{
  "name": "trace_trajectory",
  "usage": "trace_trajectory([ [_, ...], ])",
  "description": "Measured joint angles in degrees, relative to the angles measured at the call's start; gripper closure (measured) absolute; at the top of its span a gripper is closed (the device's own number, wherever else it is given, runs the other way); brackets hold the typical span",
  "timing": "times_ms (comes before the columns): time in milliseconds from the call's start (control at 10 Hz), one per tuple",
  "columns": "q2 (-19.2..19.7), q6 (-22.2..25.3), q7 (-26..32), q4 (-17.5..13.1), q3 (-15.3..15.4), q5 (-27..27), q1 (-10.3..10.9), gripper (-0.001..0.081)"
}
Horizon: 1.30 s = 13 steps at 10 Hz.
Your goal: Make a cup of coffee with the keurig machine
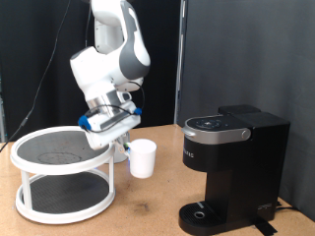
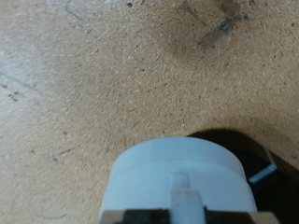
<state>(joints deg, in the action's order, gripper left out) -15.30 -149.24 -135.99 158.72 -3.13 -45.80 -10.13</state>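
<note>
The cup (image 1: 144, 157) is a small white mug held up above the table between the round rack and the keurig machine (image 1: 234, 162). My gripper (image 1: 125, 149) is at its side, towards the exterior view's left, and is shut on the cup's handle. In the wrist view the cup (image 2: 177, 168) fills the lower middle, with its handle (image 2: 186, 198) between my gripper's (image 2: 184, 216) dark fingertips. Its shadow falls on the wooden table below it. The machine is black, its lid is down, and its drip tray (image 1: 202, 212) is bare.
A white two-tier round rack (image 1: 59, 177) with dark shelves stands at the exterior view's left, close to my arm. The wooden table (image 1: 148, 211) runs between the rack and the machine. Dark curtains hang behind.
</note>
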Motion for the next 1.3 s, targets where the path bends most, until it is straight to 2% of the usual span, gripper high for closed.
trace_trajectory([
  [200, 4.73, -2.55, 3.5, -1.03, 0.41, -3.74, 1.78, 0.0802],
  [500, 9.84, -4.63, 9.06, -2.49, 1.07, -8.4, 2.97, 0.0802],
  [900, 13.33, -7.42, 17.61, -3.76, 3.07, -19.01, 3.97, 0.0802],
  [1100, 15.07, -8.28, 23.07, -4.62, 4.68, -25.8, 4.67, 0.0802],
  [1300, 17.0, -9.99, 25.99, -5.73, 6.74, -30.97, 5.57, 0.0802],
])
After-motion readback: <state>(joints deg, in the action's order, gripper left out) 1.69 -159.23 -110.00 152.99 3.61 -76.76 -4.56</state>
